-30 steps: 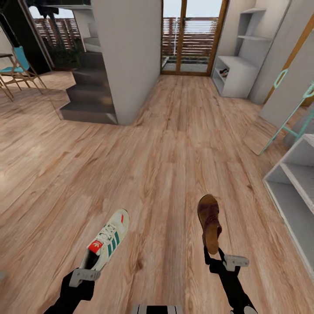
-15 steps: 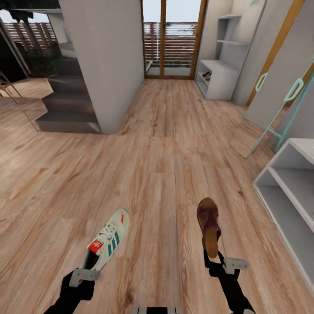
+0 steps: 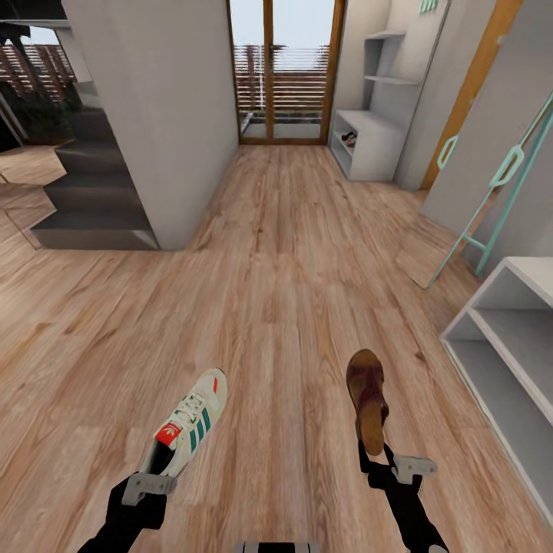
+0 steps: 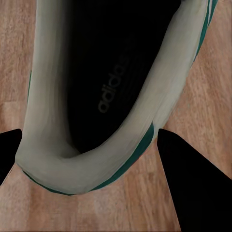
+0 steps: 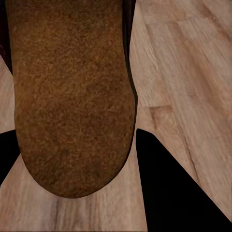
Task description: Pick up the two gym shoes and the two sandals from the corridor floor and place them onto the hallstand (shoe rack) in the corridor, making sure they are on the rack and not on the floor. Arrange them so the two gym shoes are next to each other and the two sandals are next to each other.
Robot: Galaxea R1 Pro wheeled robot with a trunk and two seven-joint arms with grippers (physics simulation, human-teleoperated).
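Wide floor; rack edge rt

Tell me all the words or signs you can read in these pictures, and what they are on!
"adidas": pale letters on the dark insole inside the gym shoe, seen in the left wrist view.
Red tongue label on that gym shoe, head view: a white mark, too small to read.
Sandal: no writing can be made out.

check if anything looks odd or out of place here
Nothing is spilled or damaged. The left claw holds a gym shoe by its heel and the right claw a sandal, both above the corridor floor.
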